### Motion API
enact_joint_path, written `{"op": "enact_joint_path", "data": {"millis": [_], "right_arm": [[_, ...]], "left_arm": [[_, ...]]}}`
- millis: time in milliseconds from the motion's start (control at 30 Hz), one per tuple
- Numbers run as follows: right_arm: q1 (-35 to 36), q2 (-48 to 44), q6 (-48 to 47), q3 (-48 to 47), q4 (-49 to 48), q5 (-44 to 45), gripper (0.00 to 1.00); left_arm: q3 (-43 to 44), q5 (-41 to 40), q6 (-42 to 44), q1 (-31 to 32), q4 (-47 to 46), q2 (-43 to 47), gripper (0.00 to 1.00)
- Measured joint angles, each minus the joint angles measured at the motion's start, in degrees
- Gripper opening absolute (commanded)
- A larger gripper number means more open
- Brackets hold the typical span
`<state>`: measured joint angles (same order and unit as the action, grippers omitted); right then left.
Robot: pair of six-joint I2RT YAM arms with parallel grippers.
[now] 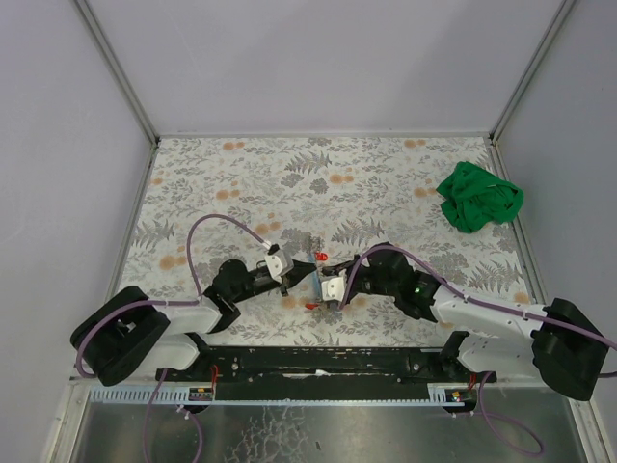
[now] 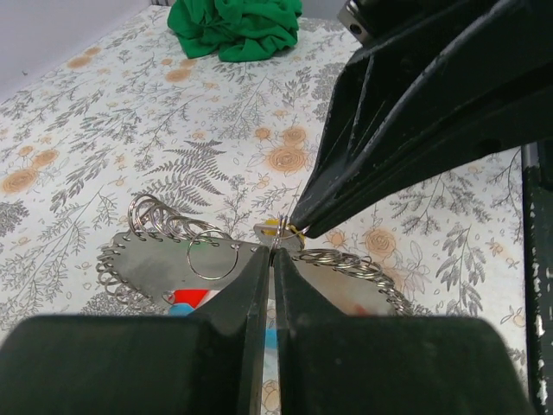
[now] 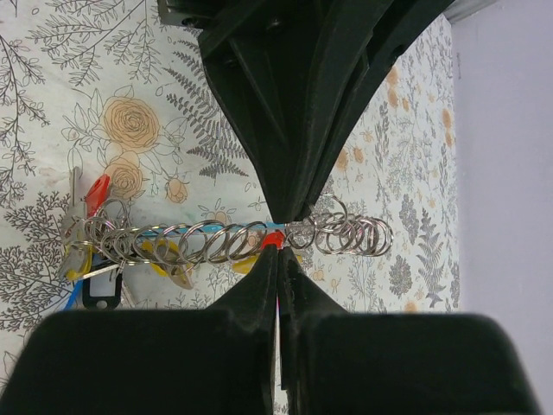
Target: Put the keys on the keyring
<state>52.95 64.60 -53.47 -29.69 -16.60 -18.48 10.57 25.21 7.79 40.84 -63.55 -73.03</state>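
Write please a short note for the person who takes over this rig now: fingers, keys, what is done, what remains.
Left gripper: fingers shut, tips at a small ring by the metal plate.
Right gripper: fingers shut, tips meeting the left ones there. Whether either pinches the ring, I cannot tell.
Keys: coloured heads lie under the row of rings on the plate, mid-table.
Done: both grippers are at the ring.
Left: no key visibly threaded on that ring; thread the keys, then release.
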Motion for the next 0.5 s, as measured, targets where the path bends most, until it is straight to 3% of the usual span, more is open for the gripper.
{"op": "enact_joint_path", "data": {"millis": [433,500], "right_arm": [[0.2,2.5,0.1,0.5,-4.5,0.0,0.00],[0.3,2.3,0.0,0.6,-4.5,0.0,0.00]], "left_arm": [[-2.6,-2.9,-8.4,0.0,-12.2,-4.6,0.00],[-3.1,-3.2,-8.9,0.0,-13.3,-4.8,0.05]]}}
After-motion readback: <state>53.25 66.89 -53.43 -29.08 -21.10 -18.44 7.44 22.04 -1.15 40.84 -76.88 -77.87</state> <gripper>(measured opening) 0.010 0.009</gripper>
